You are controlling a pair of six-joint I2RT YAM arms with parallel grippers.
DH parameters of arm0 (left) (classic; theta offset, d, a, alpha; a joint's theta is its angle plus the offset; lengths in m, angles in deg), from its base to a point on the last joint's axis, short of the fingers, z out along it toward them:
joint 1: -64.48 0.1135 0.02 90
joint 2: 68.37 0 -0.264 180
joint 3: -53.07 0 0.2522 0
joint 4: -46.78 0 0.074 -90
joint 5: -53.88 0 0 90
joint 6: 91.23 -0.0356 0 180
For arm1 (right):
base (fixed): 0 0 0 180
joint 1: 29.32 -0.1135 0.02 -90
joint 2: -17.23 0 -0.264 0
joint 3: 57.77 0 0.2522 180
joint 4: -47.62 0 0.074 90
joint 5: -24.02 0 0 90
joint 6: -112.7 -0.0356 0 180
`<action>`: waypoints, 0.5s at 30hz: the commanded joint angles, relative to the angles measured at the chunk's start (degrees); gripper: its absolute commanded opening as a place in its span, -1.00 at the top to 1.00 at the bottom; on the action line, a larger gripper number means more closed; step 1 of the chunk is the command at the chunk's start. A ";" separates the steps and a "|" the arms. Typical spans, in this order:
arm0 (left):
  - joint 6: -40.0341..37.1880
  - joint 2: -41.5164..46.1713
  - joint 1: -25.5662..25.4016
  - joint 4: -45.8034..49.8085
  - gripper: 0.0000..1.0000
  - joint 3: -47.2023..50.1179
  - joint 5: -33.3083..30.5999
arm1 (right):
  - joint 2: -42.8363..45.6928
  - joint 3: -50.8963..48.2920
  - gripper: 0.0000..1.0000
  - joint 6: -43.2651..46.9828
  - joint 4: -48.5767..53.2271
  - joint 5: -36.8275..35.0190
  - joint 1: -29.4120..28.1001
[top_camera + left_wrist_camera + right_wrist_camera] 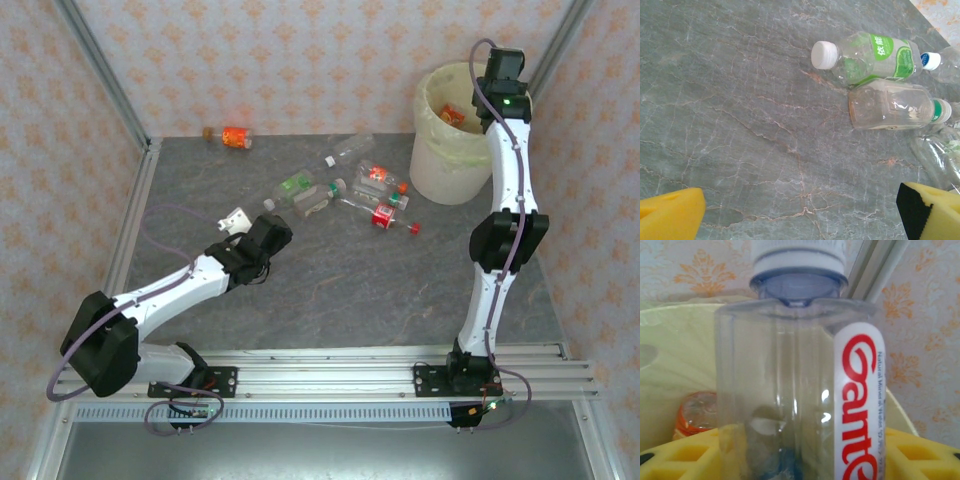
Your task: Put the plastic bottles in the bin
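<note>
A clear plastic bottle (785,370) with a white cap and a red-lettered label stands between the yellow pads of my right gripper (800,455), which is opening to let it go over the bin (450,175). Down in the bin (675,355) lies an orange-labelled bottle (697,415). Several more bottles lie mid-table, among them a green-labelled one (295,185) and a red-labelled one (385,215). My left gripper (280,230) hangs open just short of them, its pads (670,215) wide apart over bare table. Ahead of it lie the green-labelled bottle (870,57) and a clear one (895,105).
An orange-labelled bottle (236,137) lies alone by the back wall. A small white piece (234,217) sits just left of my left gripper, and a red cap (414,229) is on the red-labelled bottle. Metal frame posts and papered walls close the sides.
</note>
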 commanded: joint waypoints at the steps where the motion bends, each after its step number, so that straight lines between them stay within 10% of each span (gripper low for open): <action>1: -1.06 -0.69 0.55 0.38 -1.00 -1.32 -0.19 | 0.53 -0.41 -0.29 -0.24 -1.42 -3.02 0.08; 15: -3.87 -2.70 1.07 -1.53 -1.00 -2.54 2.88 | 5.33 -2.48 -0.59 -4.02 0.05 0.35 0.16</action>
